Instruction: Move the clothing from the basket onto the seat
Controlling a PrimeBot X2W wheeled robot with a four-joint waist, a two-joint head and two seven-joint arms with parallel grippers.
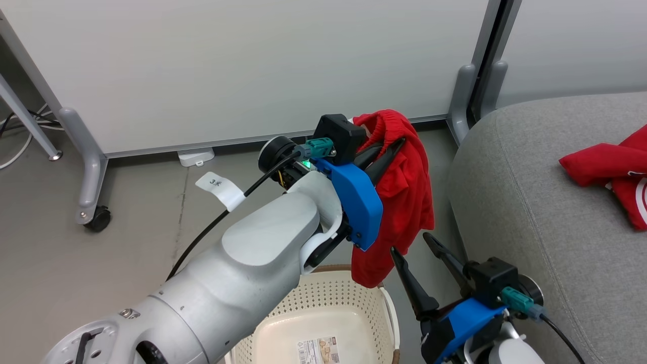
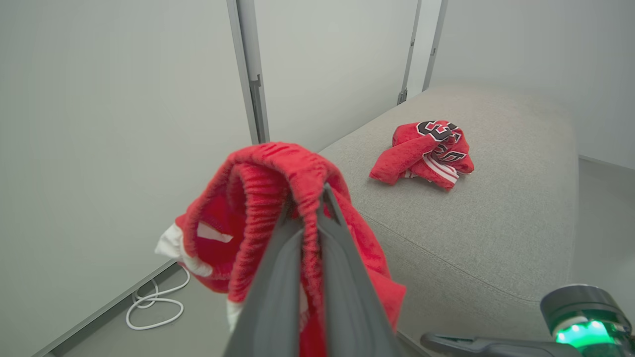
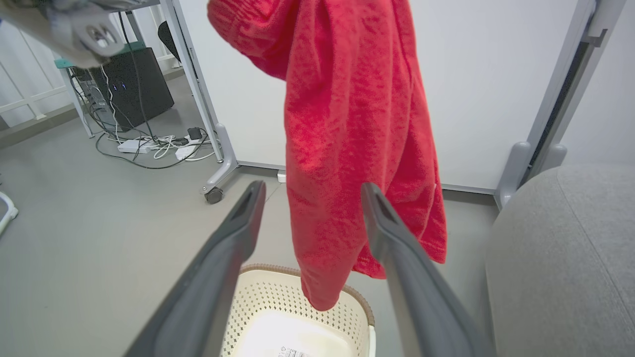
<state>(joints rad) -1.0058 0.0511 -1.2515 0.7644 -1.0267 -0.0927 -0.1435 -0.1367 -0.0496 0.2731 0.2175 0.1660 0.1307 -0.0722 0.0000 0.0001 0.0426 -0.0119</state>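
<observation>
The red shorts [image 1: 407,202] are pinched tight at the waistband by the left hand [image 1: 397,147] and are hung above the basket [image 1: 328,290]. The right hand [image 1: 410,243] is spread wide, empty, just beside their lower edge. The jersey [image 1: 606,167] is laid on the grey sofa [image 1: 520,212].

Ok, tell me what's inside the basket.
No clothing shows inside the basket: just a bare floor with a paper label. The left arm covers its left part, so that corner is unseen.

Red shorts [image 1: 409,192] dangle above basket [image 1: 323,292]; jersey [image 1: 604,162] crumpled on seat [image 1: 530,217].
</observation>
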